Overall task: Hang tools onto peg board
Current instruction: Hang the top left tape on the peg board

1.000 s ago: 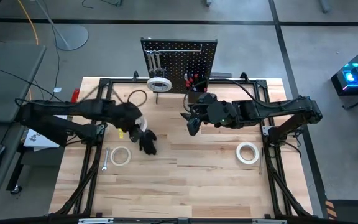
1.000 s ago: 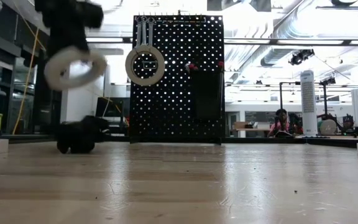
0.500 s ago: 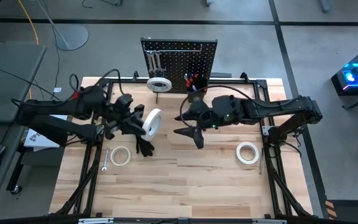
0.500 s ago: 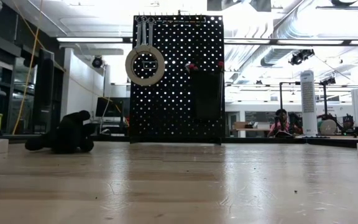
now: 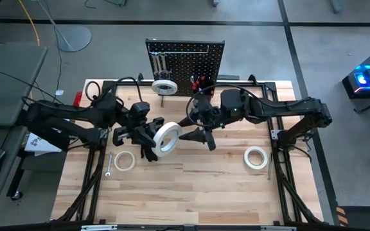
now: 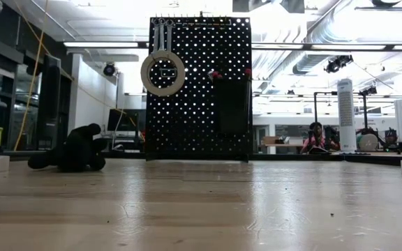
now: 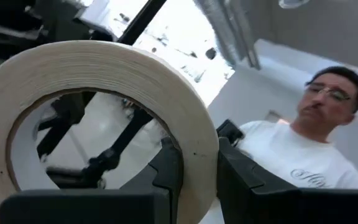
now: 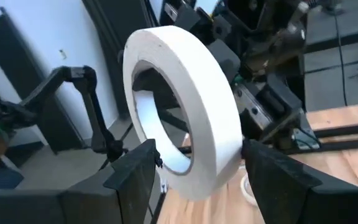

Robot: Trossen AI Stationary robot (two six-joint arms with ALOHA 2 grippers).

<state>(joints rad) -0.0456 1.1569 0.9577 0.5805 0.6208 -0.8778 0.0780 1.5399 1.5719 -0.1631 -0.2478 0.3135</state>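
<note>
2 grippers meet mid-table before the peg board (image 5: pixel 185 56). left gripper (image 5: pixel 154 137) pinches the rim of a white tape roll (image 5: pixel 167 138), held upright. right gripper (image 5: pixel 194 135), fingers spread wide, faces the roll just beside it, not touching.

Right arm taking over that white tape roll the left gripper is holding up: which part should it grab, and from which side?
Best bet is the free band of the white tape roll opposite the left gripper, whose fingers already pinch one wall. The roll stands on edge, its hole facing the open right gripper, so come in from the right arm's side, one finger through the hole, one outside.
</note>
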